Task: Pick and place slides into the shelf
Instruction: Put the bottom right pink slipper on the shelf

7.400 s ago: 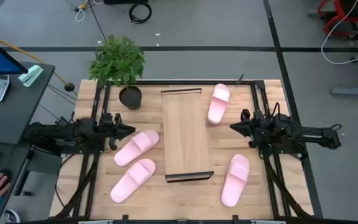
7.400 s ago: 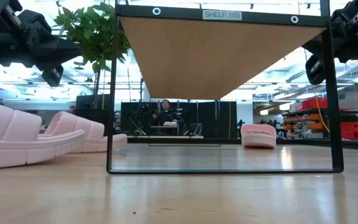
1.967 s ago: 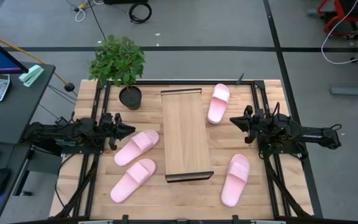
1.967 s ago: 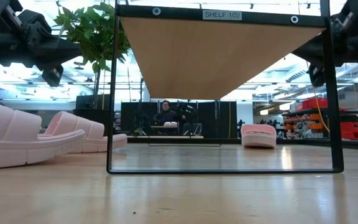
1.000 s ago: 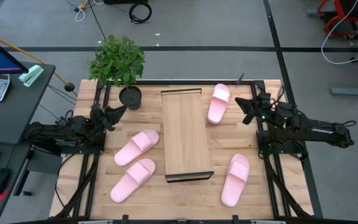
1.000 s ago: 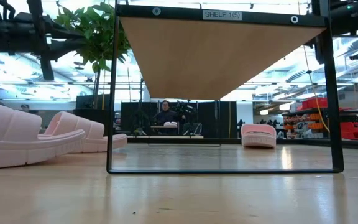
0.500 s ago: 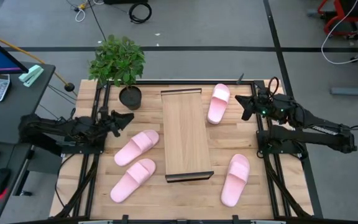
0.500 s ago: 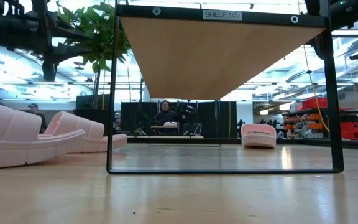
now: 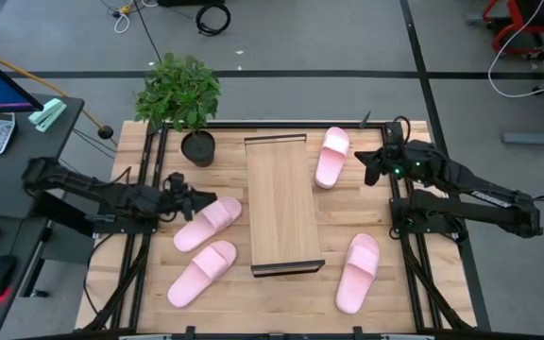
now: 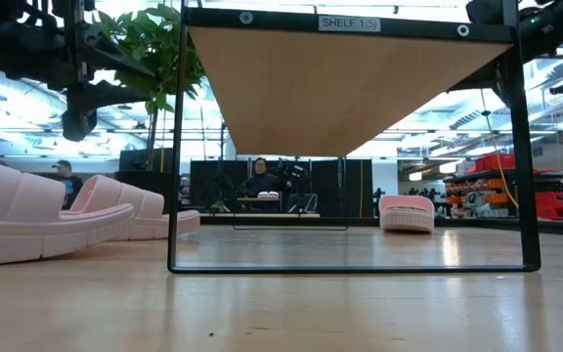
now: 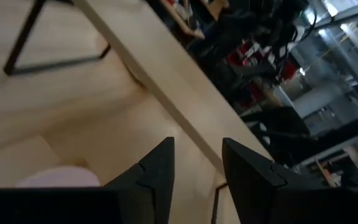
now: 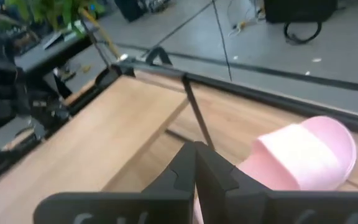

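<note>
From the high view, the shelf (image 9: 283,203) lies lengthwise down the middle of the butcher-block table (image 9: 442,283), its board bare. Four pink slides sit on the tabletop around it: two on the left, slide one (image 9: 208,223) above slide two (image 9: 202,273), a third (image 9: 331,157) near the shelf's far right corner, and a fourth (image 9: 358,272) near the right front. The left gripper (image 9: 194,199) hangs just beside the toe end of slide one; whether it touches cannot be told from here. The right gripper (image 9: 370,167) hovers just right of the third slide, apart from it. A potted plant (image 9: 179,97) stands at the table's far left corner

In the low view, the shelf's black end rail (image 10: 176,147) frames the scene, with the two left slides (image 10: 37,220) resting on the tabletop; a person sits far behind

In the left wrist view, the two dark fingers (image 11: 160,171) stand spread with a clear gap, nothing between them; a pink slide edge (image 11: 58,178) shows below

In the right wrist view, the fingers (image 12: 188,165) are pressed together and hold nothing, with the third slide (image 12: 303,155) just beyond them
</note>
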Controlling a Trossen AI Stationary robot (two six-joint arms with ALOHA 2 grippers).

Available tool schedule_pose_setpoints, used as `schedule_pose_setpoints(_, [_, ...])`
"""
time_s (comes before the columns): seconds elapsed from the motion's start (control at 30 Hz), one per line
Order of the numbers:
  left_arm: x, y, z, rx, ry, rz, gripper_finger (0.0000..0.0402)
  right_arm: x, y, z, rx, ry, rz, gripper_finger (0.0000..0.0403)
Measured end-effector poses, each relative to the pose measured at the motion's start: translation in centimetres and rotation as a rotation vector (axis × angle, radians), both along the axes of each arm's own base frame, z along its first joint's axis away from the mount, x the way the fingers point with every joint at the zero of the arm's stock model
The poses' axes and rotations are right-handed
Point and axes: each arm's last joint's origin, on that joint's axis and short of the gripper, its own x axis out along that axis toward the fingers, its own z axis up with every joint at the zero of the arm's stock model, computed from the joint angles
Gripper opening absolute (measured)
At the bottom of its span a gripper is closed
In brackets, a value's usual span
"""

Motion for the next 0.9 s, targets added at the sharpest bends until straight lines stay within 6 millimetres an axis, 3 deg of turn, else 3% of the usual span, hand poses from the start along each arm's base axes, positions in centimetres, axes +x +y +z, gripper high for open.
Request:
schedule_pose_setpoints(0.17, [0.5, -0.6, -0.5, -0.09, 0.028, -0.042, 0.0141, 0.5, 0.4, -0.5, 0.075, 0.031, 0.21, 0.0013])
schedule_pose_setpoints(0.37, [0.7, -1.5, -1.0, -0.124, 0.069, -0.109, 0.0137, 0.1, 2.0, -2.4, 0.473, 0.136, 0.529, 0.0014])
schedule_pose_setpoints(0.53, [0.8, -1.7, -1.3, -0.138, 0.082, -0.114, 0.0133, -0.7, 3.0, -3.4, 0.633, 0.246, 0.607, 0.0027])
schedule_pose_setpoints(0.9, [1.1, -1.8, -1.8, -0.152, 0.119, -0.104, 0.0146, -0.3, 4.4, -3.9, 0.69, 0.353, 0.716, 0.0069])
